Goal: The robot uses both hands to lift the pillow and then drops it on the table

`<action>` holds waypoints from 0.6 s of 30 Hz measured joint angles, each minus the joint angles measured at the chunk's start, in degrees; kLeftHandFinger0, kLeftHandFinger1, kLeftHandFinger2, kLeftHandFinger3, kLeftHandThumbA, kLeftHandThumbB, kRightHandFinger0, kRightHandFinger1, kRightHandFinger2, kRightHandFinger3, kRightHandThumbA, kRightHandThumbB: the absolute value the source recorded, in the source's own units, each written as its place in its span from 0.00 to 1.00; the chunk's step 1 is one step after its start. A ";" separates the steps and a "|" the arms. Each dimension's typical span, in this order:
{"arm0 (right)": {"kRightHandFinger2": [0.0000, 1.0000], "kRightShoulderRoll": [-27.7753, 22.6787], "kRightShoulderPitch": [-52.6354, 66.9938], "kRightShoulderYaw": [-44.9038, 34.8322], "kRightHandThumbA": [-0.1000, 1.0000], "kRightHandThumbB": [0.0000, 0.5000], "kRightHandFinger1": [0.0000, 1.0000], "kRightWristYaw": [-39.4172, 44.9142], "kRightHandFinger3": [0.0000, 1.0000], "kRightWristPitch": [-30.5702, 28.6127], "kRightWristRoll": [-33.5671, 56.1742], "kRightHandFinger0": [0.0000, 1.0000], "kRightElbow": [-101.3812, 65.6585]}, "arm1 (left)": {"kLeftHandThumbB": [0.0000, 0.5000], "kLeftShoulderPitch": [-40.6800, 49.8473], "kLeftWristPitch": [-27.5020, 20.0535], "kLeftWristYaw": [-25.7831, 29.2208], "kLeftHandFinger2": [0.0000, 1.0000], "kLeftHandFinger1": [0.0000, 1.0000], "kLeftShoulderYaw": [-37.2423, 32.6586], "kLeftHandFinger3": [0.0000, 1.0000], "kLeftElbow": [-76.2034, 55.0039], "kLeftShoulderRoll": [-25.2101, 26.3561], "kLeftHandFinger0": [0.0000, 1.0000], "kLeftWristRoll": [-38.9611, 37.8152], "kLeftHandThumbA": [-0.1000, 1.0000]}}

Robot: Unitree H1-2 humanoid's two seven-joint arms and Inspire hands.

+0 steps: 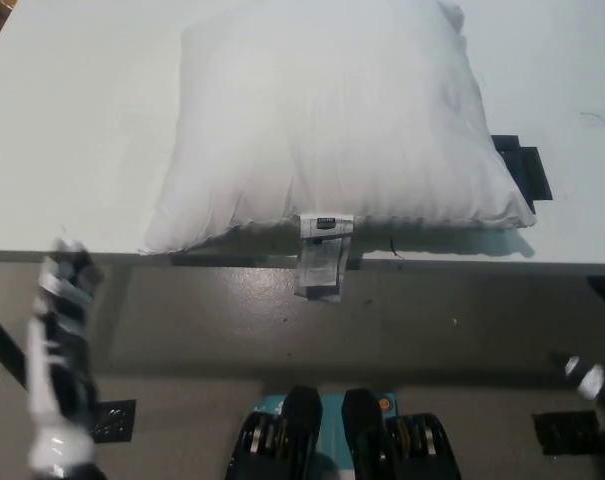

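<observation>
The white pillow [332, 120] lies flat on the white desk [62, 130], its near seam at the front edge with the label tag [322, 255] hanging over. The left hand [64, 300] hovers low at left, blurred, and the right hand [587, 378] barely shows at right; I cannot tell either one's fingers. To lift cleanly, both hands should rise and close in evenly on opposite sides.

A flat white table [72, 120] fills the upper part of the frame, its front edge running straight across just below the middle. A plump white fabric pillow [332, 120] lies on it at centre, its sewn label [322, 258] hanging over the edge. A black flat object [525, 168] shows beside the pillow's right corner
</observation>
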 measured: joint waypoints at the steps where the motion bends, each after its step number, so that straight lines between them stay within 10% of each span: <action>1: 1.00 -0.70 -2.25 -0.94 1.00 0.43 1.00 0.15 1.00 0.75 0.07 1.00 -1.21 | 0.18 -1.49 -0.15 0.09 1.00 1.00 0.74 1.00 -2.24 0.96 1.00 -0.04 1.00; 6: 1.00 -4.72 -15.18 -3.76 1.00 0.39 1.00 1.33 1.00 4.87 1.44 1.00 -3.87 | 0.08 -9.63 -0.40 0.59 1.00 1.00 4.02 1.00 -8.18 6.93 1.00 -0.09 1.00; 18: 1.00 -8.42 -40.39 -5.53 1.00 0.64 1.00 4.39 1.00 14.42 7.87 1.00 4.68 | 0.25 -29.90 2.31 3.68 1.00 1.00 7.89 1.00 -10.66 14.06 1.00 0.02 1.00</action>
